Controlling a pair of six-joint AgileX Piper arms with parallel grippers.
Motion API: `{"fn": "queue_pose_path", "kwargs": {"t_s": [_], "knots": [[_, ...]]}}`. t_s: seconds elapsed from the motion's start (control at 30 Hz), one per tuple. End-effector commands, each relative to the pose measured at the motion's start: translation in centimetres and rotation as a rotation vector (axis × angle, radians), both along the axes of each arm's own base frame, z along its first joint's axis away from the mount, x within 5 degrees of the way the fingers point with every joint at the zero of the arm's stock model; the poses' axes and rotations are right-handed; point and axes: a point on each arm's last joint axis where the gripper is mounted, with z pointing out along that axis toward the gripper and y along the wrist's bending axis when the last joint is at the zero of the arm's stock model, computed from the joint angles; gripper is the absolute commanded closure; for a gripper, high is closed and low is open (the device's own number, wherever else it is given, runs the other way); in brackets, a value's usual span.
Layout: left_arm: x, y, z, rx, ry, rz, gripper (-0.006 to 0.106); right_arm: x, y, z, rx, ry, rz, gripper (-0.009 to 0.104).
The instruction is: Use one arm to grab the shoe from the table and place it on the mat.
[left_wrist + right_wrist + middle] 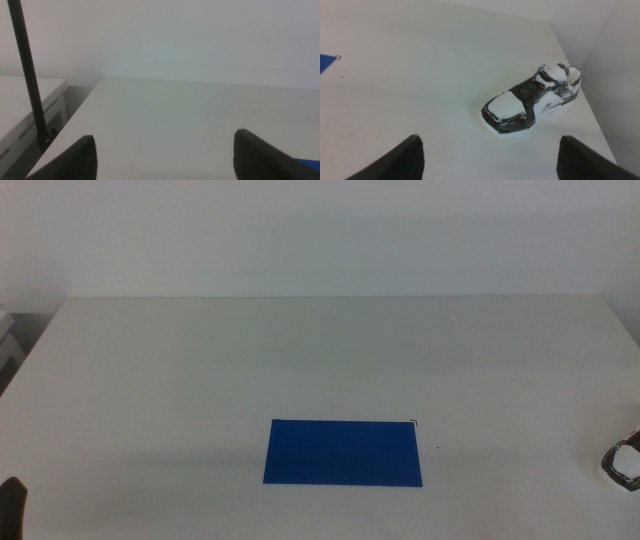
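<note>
The shoe (532, 100), a small white sneaker with black panels, lies on its sole near the table's right edge; the middle view catches only part of the shoe (625, 463) at the picture's right border. The deep-blue mat (343, 452) lies flat at the table's front centre, well left of the shoe. My right gripper (491, 145) is open, short of the shoe, with nothing between its jaws. My left gripper (165, 145) waits open over the table's front left, and a dark bit of the left gripper (12, 505) shows at the bottom-left corner of the middle view.
The white table (320, 360) spreads wide behind the mat. A black pole (27, 75) stands beside the table's left edge, with a lower white surface (20, 100) beyond it. A corner of the mat (327, 61) shows in the right wrist view.
</note>
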Motion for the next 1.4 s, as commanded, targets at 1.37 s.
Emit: {"fn": "queue_pose_path", "kwargs": {"t_s": [1.37], "knots": [[0.0, -0.1, 0.6, -0.003, -0.079, -0.014, 0.007, 7.0, 0.2, 21.2, 0.197, 0.048, -0.064, 0.01]]}}
